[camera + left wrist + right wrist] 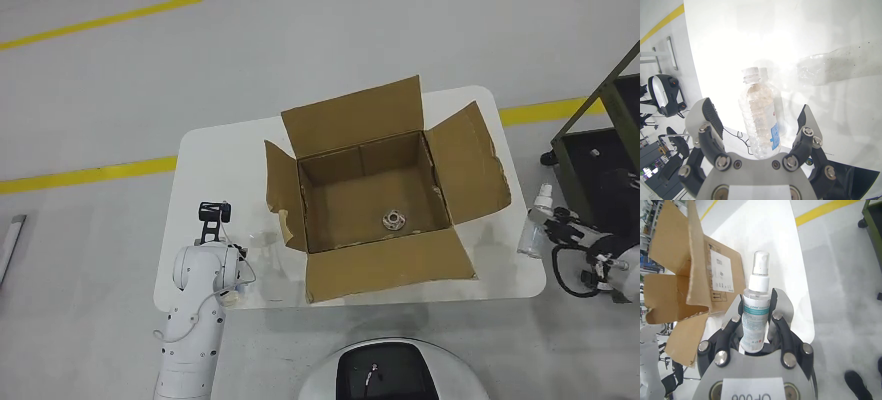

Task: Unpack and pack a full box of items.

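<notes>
At my left gripper (757,106): jaws spread wide, nothing gripped. A clear water bottle (761,117) sits between my two fingers (712,113), with its base near my palm and its white cap pointing away from me. There is a visible gap between the bottle and each ribbed pad. The bottle lies on the white table (753,37). Ahead of my fingertips and off to one side, a crumpled piece of clear plastic film (821,70) lies flat on the table, well apart from the bottle.

At my right gripper (757,296): clenched on a spray bottle (759,279), both fingers pressed against its labelled body. The white collar and clear cap stick out past my fingertips. The gripper is at the table's edge, with grey floor to one side of it.

Beside the right gripper is the open cardboard box (677,256), its nearest flap folded outward toward me, close but not touching. From above, the box (370,195) sits between my two grippers with all four flaps open. One small round item (393,218) rests on its floor.
</notes>
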Controlling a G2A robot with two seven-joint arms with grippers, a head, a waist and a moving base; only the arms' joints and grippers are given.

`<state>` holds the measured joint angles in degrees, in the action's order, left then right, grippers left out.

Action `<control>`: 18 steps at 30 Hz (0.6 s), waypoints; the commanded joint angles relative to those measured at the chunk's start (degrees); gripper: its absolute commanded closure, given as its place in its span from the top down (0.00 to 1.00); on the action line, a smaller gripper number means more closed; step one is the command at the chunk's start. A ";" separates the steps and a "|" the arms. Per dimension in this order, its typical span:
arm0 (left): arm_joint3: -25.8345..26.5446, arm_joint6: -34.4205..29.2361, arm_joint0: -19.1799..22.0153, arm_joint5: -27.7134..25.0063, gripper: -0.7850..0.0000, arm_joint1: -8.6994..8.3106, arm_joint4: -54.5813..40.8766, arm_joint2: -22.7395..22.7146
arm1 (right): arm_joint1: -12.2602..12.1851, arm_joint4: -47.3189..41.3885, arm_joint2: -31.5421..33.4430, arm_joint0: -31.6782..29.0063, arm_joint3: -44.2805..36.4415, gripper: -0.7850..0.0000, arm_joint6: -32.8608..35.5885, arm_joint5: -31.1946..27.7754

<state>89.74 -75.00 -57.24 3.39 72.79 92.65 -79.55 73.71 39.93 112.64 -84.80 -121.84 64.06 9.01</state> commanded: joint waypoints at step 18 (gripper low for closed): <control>0.00 0.00 0.00 0.00 1.00 0.00 0.00 0.00 | -1.63 20.06 -16.45 4.38 7.66 0.00 4.30 -1.22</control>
<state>89.74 -75.00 -57.24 3.39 72.79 92.65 -79.55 72.09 59.85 96.48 -80.60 -114.28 68.28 7.55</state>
